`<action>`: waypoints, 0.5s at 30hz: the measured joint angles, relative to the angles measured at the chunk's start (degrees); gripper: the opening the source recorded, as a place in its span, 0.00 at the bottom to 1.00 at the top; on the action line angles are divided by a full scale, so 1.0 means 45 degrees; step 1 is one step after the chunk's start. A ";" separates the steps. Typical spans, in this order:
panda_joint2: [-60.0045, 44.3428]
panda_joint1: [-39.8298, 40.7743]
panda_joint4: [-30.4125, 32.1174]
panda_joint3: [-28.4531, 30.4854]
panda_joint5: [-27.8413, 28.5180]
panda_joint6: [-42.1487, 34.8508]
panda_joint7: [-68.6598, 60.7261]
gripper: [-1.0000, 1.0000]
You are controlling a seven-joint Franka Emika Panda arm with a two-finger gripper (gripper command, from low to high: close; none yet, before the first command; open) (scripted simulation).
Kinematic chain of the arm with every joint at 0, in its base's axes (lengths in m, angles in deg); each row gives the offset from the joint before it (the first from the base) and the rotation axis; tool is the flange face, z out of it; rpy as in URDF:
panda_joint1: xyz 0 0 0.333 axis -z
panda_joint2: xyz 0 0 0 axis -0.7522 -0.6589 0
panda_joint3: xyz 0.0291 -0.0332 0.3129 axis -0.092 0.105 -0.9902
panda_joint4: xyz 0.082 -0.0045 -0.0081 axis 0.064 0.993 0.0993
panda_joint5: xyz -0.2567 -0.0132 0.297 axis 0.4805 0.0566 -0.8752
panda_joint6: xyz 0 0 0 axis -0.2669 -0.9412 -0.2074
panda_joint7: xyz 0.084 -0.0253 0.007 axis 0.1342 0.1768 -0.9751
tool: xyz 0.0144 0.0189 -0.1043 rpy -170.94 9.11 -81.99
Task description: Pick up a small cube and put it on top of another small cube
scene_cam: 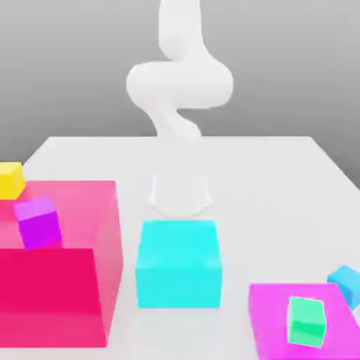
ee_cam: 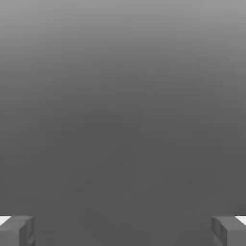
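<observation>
One small blue cube sits at the bench's edge on the exterior view's right beside a magenta block; the hand, fingers wide and empty, should approach from above.

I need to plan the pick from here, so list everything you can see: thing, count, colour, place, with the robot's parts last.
table: one, white, under all the things.
big translucent block: one, pink-red, near corner at the exterior view's left.
small yellow cube: one, yellow, at the left edge on top of the pink-red block.
small purple cube: one, purple, tilted, seen in or against the pink-red block.
big cyan block: one, cyan, centre, in front of the arm.
magenta block: one, magenta, near right.
small green cube: one, green, over the magenta block.
small cube: one, blue, at the right edge beside the magenta block.
arm: one, white, behind the cyan block.
gripper: one, grey fingertips, open, nothing between them.
</observation>
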 joint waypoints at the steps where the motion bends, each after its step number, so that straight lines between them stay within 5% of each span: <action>1: -0.0515 -0.0041 0.0045 -0.0256 0.0391 0.0105 -0.0325 0.50; 15: -0.7167 -0.1279 0.0634 -0.2432 0.4290 0.1479 -0.5384 0.50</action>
